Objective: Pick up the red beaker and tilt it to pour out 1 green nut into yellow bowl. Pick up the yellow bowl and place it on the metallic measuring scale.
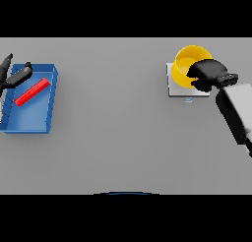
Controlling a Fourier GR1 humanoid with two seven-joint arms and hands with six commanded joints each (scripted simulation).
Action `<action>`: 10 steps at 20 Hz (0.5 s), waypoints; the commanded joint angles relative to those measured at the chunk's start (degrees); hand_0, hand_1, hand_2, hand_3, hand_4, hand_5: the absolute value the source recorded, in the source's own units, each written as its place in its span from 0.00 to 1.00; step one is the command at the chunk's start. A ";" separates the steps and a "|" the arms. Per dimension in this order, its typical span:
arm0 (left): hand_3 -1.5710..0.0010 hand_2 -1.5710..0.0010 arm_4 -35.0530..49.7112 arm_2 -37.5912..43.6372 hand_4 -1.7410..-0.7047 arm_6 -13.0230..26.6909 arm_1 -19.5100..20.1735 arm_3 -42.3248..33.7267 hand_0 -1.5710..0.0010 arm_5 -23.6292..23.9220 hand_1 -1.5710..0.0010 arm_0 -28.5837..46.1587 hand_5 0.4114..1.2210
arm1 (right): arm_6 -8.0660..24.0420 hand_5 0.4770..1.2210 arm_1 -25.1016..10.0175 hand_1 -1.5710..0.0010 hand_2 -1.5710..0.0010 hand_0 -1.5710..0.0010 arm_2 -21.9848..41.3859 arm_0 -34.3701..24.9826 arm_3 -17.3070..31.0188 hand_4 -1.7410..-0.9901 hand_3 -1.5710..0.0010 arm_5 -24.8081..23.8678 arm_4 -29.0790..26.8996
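We see a flat, uniform grey table (113,137) that fills the head view from edge to edge; no walls, floor or other room features show beyond it. At the right rear of the surface, a yellow bowl (186,61) stands upright with its opening facing up, resting on the metallic measuring scale (172,86), a pale square plate with a small blue mark at its front edge. The bowl is round, so we assign it no long axis. The right hand (209,75) reaches in from the right side and sits against the bowl's right rim; its dark fingers curl round the wall of the bowl and grip it. At the left of the table lies a blue tray (47,120), a shallow rectangular bin. Inside it, we see a red bar-like object (32,91) lying flat, its long axis running diagonally from front left to rear right; we cannot confirm from this view that it is a beaker. The left hand (15,77) shows over the tray's rear left corner, its fingers straight and spread, holding nothing.
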 commanded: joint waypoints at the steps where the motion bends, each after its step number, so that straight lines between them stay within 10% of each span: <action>1: 1.00 1.00 -0.10 -0.14 0.87 -0.07 0.11 -0.40 1.00 -0.05 1.00 0.07 0.46 | 0.07 1.00 0.06 0.00 0.11 0.00 -0.02 -0.19 -0.13 0.00 0.12 -0.25 0.01; 4: 1.00 1.00 0.32 -0.07 0.87 0.08 -0.04 -0.33 1.00 -0.38 1.00 -0.25 0.45 | 0.73 0.90 0.17 0.18 0.25 0.06 -0.20 -0.21 0.03 0.14 0.39 1.02 -0.53; 10: 1.00 1.00 0.76 0.26 0.87 -0.32 -0.19 -0.77 1.00 -0.15 1.00 0.15 0.43 | 2.73 0.52 0.32 0.71 0.76 0.69 -2.14 0.28 -0.93 0.34 0.80 4.02 -3.26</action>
